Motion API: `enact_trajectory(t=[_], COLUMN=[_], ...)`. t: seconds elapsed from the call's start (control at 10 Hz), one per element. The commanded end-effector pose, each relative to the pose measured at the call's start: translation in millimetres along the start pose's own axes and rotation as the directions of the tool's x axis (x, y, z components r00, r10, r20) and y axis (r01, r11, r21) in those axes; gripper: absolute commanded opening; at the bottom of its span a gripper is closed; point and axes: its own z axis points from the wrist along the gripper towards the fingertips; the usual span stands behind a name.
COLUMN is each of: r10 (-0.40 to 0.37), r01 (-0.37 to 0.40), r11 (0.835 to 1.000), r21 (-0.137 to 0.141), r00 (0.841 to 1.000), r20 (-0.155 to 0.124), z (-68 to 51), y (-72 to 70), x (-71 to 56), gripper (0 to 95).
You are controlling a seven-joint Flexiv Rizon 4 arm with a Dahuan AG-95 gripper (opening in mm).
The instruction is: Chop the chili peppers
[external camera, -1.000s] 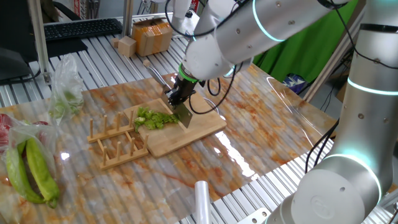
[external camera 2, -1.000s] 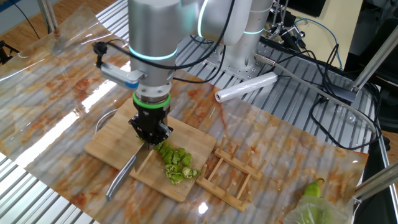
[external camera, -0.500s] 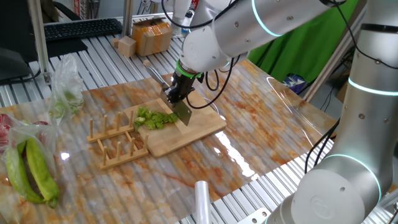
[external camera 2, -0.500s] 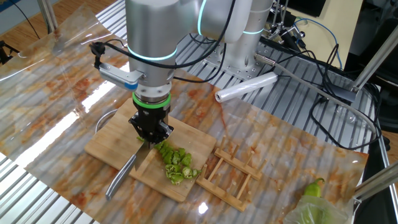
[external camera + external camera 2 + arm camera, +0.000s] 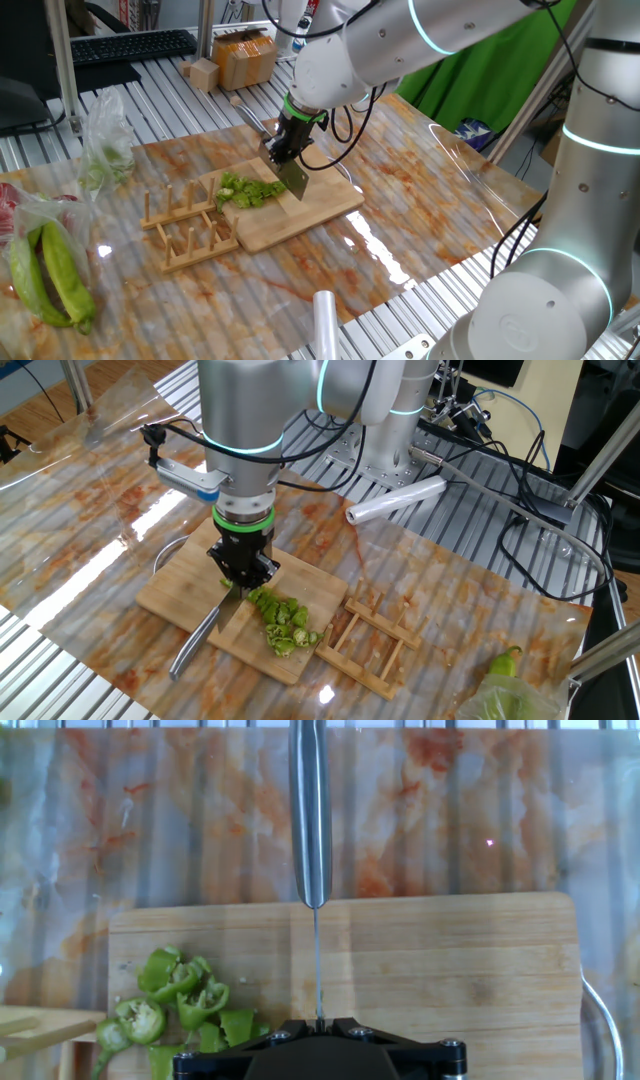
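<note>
Knife held over the cutting board, chopped chili beside it

The gripper (image 5: 242, 572) is pinched tight on a knife (image 5: 292, 177) at frame centre; the chili peppers (image 5: 281, 618), sliced into green pieces, lie on the wooden cutting board (image 5: 320, 208), just left of the blade on the counter (image 5: 420, 210).

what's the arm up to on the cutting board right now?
It's chopping chili. The gripper is shut on a knife, pointing straight down, blade over the wooden cutting board. A pile of green chili slices sits on the board beside the blade, so the cutting is well along. Whether the edge touches the board can't be told. A wooden rack lies next to the board, and bigger yellow-green peppers sit off to the side, untouched.
</note>
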Motion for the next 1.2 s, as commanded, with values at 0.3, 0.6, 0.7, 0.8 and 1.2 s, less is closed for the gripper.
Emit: enact_trajectory(t=[0.3, 0.6, 0.7, 0.8, 1.2], r10=[0.006, 0.009, 0.007, 0.007, 0.009], r01=[-0.006, -0.009, -0.007, -0.007, -0.009], r11=[1.000, 1.000, 1.000, 1.000, 1.000], r21=[-0.001, -0.002, -0.003, -0.004, -0.012], r00=[1.000, 1.000, 1.000, 1.000, 1.000], r20=[-0.009, -0.009, -0.009, -0.008, 0.021], z=[-6.0, -5.0, -3.2, 2.4, 42.4], y=[-0.9, -1.3, -1.1, -1.0, 1.9], x=[5.0, 11.4, 12.5, 13.5, 12.9], gripper=[0.0, 0.0, 0.0, 0.0, 0.0])
